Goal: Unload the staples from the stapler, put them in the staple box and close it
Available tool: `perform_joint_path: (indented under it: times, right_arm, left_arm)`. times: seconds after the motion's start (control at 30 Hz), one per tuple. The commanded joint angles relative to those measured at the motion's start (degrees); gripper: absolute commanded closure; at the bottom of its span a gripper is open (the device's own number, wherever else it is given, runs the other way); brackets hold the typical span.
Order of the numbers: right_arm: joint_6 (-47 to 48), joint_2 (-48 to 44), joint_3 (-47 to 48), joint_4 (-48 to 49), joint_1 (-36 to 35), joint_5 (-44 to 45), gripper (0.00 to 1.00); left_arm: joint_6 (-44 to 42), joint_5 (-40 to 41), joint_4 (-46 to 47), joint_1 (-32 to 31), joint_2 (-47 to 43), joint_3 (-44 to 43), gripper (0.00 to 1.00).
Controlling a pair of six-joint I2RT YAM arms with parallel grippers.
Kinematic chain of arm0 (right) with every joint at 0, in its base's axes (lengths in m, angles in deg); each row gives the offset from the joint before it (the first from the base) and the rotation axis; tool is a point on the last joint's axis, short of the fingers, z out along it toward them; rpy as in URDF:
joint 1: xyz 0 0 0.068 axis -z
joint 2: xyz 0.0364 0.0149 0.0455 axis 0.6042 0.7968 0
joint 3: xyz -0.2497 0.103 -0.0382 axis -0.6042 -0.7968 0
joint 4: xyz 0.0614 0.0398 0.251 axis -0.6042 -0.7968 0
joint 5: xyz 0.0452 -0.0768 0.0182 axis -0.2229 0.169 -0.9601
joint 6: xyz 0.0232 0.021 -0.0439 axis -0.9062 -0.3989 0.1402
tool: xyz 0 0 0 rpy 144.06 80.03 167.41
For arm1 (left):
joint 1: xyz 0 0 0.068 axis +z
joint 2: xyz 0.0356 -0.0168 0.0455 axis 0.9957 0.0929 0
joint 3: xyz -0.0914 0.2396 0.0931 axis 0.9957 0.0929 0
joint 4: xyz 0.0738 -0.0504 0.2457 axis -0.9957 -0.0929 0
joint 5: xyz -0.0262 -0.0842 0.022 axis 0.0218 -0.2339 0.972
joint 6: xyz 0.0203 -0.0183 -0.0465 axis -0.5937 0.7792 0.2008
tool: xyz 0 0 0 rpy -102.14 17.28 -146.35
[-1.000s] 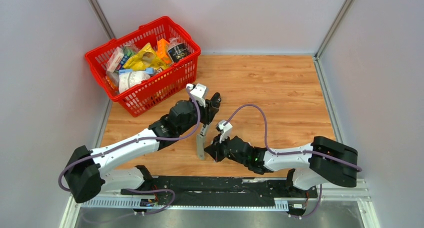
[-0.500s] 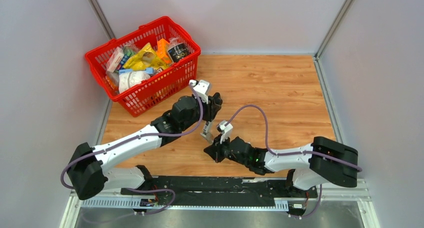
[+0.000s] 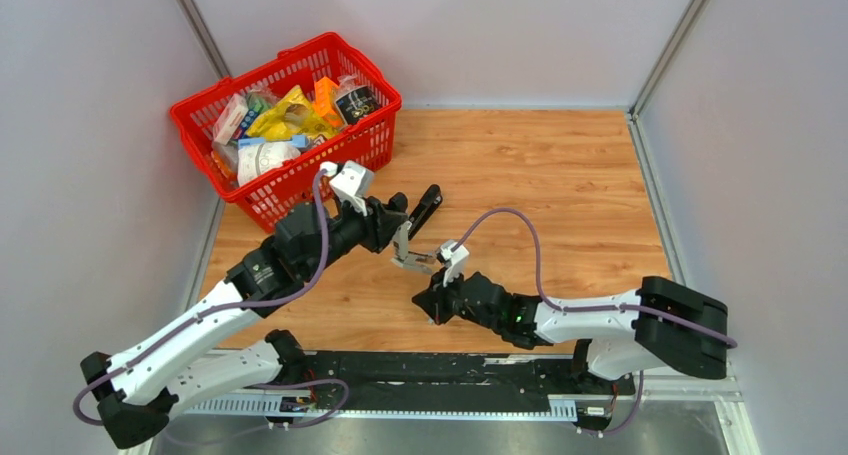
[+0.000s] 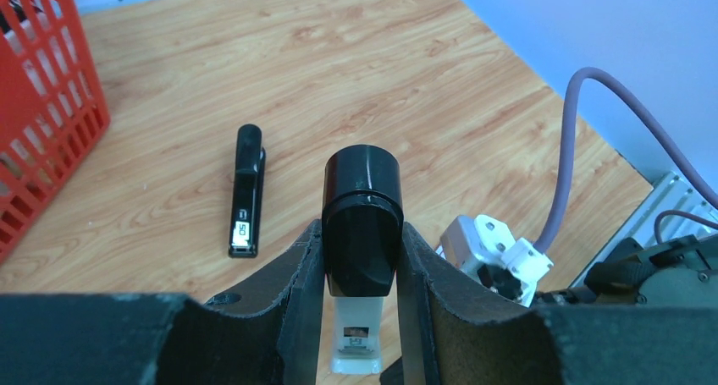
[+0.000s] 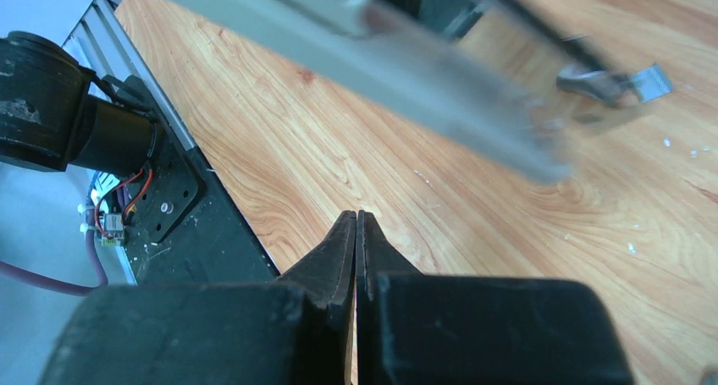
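The left tool (image 4: 360, 245) is clamping the stapler (image 4: 362, 195) between its fingers and holding it above the tabletop (image 4: 356, 72). In the wrist view the stapler's rounded black end is pointing up, with pale metal showing below it. From above, its silver-grey magazine (image 3: 412, 259) is slanting toward the right arm. The right tool (image 5: 356, 250) is sitting low, its fingers pressed together on nothing, just under the stapler's blurred grey bar and not touching it. A slim black bar (image 4: 245, 190) is lying flat beside the left tool.

basket (image 3: 310, 180) far-L on table (image 3: 540, 175) | stapler (image 3: 412, 260) ctr, R of basket, in L hand (image 3: 399, 232)
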Motion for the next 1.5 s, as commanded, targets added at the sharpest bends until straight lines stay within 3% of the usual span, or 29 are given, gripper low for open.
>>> perform_joint_path:
  times: [0.0, 0.23, 0.57, 1.07, 1.47]
  right_arm:
    - [1.3, -4.2, 2.3, -4.6, -0.3, 4.4, 1.00]
    - [-2.2, -6.4, 0.3, -8.1, -0.3, 7.5, 1.00]
    - [-6.1, -0.1, 2.9, -6.4, -0.6, 12.9, 1.00]
    - [5.5, -2.4, 11.0, -10.1, 5.3, 18.3, 1.00]
    - [13.5, -7.6, 19.3, -16.8, 6.5, 17.5, 1.00]
  left_arm:
    - [-1.2, 0.4, -0.5, 0.0, -4.0, -3.8, 1.00]
    - [-0.9, -0.1, -0.8, 0.0, -6.2, -4.2, 1.00]
    - [1.7, -2.3, 0.8, 0.0, -6.3, -4.3, 1.00]
    - [6.4, -7.7, 0.1, 0.0, -7.7, -3.0, 1.00]
    - [7.1, -9.6, 1.6, 0.0, -2.3, -1.4, 1.00]
